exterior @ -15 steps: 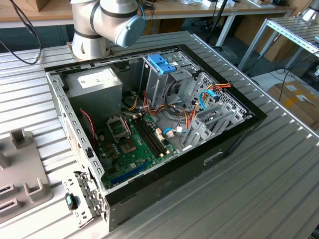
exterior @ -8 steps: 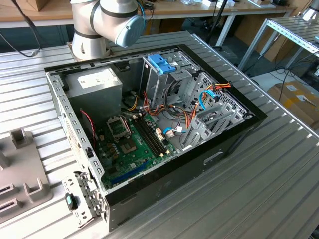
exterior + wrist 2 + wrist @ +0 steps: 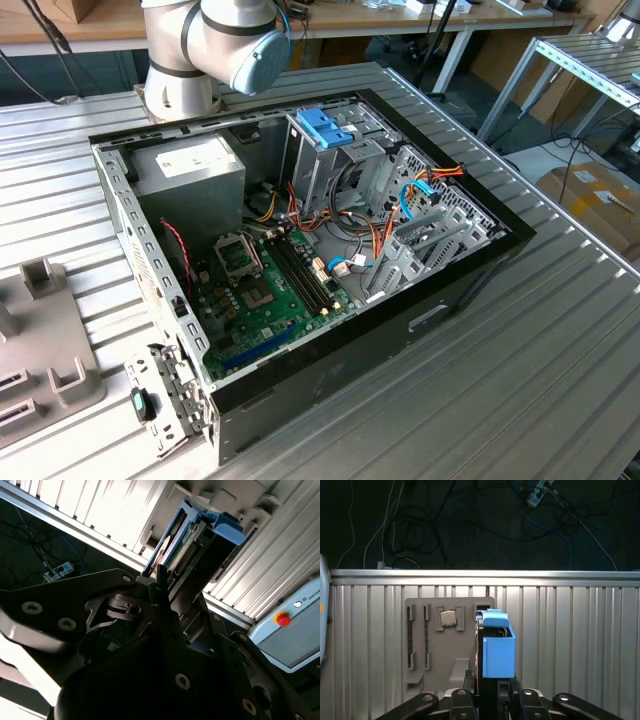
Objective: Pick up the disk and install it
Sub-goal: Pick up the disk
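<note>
While the disk (image 3: pixel 498 650) stands edgewise, the tool (image 3: pixel 489 689) sits at its end.

Case (image 3: pixel 380 345): top open, so you enter from above, over its walls
Cage (image 3: pixel 320 170): the tallest block inside, capped by a blue bracket (image 3: pixel 325 127); you pass beside it, not through
Cables (image 3: pixel 420 190): looped across the bay just beside the cage, on the exterior view's right
Power supply (image 3: pixel 190 165): fills the corner near the arm base (image 3: pixel 200 50)
Board (image 3: pixel 260 290): lies low, with open air above for you
Table (image 3: pixel 520 380): bare ribs to the exterior view's right of the case
Holder (image 3: pixel 427 655): the disk (image 3: pixel 498 650), clamped in the gripper (image 3: pixel 491 692), hangs above and apart from it, bare table alongside
</note>
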`<state>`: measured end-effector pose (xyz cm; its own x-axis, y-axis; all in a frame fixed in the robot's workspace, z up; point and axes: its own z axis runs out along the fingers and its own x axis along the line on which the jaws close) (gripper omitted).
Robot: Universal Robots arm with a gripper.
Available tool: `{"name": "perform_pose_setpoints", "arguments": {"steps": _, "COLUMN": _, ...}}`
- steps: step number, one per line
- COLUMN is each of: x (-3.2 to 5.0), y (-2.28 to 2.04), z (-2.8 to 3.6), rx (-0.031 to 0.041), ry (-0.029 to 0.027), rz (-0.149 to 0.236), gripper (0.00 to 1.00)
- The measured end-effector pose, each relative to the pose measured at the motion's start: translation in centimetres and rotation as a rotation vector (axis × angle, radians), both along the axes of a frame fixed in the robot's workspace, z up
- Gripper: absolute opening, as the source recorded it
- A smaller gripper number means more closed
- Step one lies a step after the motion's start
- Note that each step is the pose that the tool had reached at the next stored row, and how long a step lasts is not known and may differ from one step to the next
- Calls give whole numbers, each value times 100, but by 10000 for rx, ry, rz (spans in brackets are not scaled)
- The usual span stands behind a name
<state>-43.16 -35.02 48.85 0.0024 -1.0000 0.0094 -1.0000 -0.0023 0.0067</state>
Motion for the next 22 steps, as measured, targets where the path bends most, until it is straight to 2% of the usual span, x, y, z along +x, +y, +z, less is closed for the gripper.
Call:
{"name": "perform_pose_setpoints", "arguments": {"steps": 14, "x": 10, "y": 0, "z": 9, "rx": 0, "ry": 0, "rz": 0, "gripper": 35}}
{"name": "perform_pose_setpoints", "arguments": {"steps": 18, "x": 59, "y": 0, "z": 9, "rx": 0, "ry": -1, "rz": 0, "gripper": 35}}
{"name": "perform_pose_setpoints", "arguments": {"steps": 21, "x": 117, "y": 0, "z": 8, "rx": 1, "ry": -1, "rz": 0, "gripper": 35}}
{"name": "perform_pose_setpoints", "arguments": {"steps": 22, "x": 162, "y": 0, "z": 9, "rx": 0, "ry": 0, "rz": 0, "gripper": 35}}
